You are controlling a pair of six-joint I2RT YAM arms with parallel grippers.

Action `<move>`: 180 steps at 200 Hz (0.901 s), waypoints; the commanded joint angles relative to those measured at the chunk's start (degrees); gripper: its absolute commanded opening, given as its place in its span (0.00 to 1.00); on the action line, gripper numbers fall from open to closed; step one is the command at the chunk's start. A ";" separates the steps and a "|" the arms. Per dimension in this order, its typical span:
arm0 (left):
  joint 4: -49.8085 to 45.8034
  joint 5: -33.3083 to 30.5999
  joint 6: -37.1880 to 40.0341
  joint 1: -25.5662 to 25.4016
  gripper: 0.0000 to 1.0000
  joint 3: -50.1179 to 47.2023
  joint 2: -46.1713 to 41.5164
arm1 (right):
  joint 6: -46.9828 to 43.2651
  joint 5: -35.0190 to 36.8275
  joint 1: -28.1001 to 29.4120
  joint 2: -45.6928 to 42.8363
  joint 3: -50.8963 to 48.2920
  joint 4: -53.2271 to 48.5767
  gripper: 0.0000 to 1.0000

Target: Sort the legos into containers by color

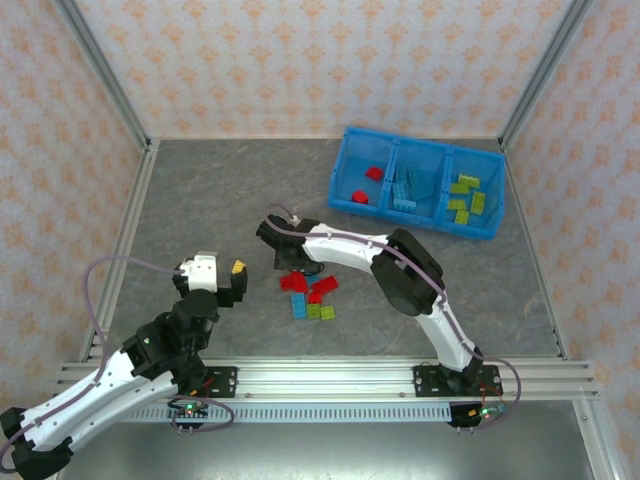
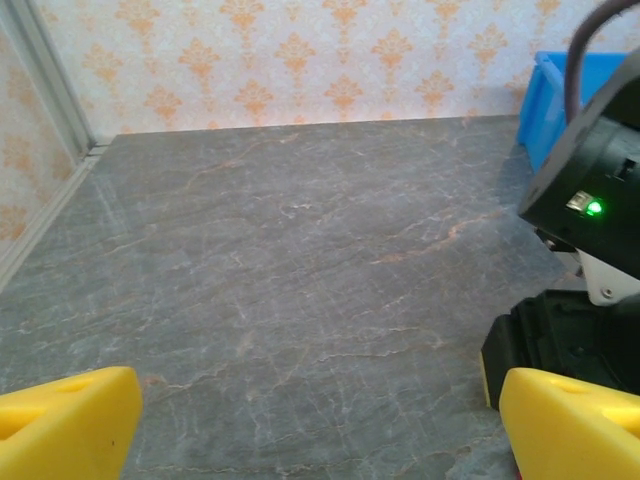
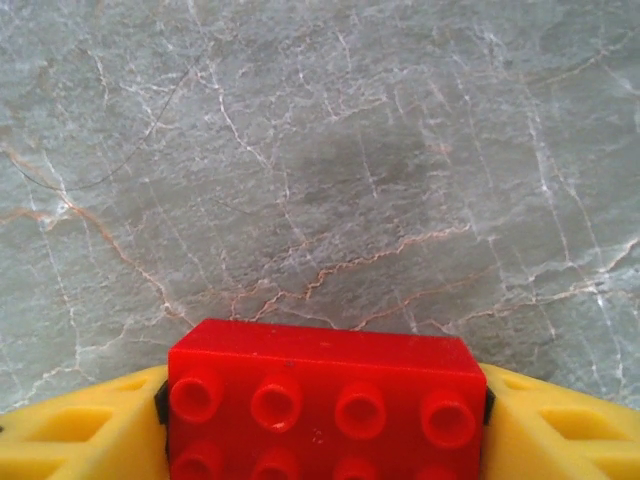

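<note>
Plainly, the right end effector [image 3: 325,410] is closing on a red lego [image 3: 325,385], with a yellow finger at each end; the frame edge cuts off the brick's near part. Bare worktop [image 3: 330,150] lies ahead of it, loose legos [image 1: 310,295] sit near it, and the bin [image 1: 420,217] is well apart. The left end effector [image 2: 320,420] gapes wide, holding nothing.

Grey marbled tabletop [image 1: 220,200], peach patterned walls [image 1: 300,60]

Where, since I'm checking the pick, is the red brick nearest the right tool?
Right wrist view, bottom centre: the red brick sits between the fingers of the right tool, over the table, beside the loose pile.
</note>
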 commanded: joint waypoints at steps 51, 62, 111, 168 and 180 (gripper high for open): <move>11.53 29.08 10.55 0.47 1.00 -4.96 -3.44 | -0.47 7.07 -2.07 -14.99 -14.01 9.65 0.55; 13.00 33.34 11.36 0.46 1.00 -5.49 -3.18 | -0.90 6.90 -3.51 -18.22 -16.70 11.43 0.54; 16.59 37.71 12.72 0.39 1.00 -5.82 2.50 | -10.27 19.20 -10.37 -28.89 -19.25 14.15 0.53; 14.36 31.76 11.90 0.40 1.00 -3.79 6.84 | -19.98 13.64 -25.24 -14.51 0.11 12.85 0.53; 13.62 30.18 11.77 0.44 1.00 -3.70 6.25 | -20.72 12.10 -27.43 -9.91 5.92 10.93 0.57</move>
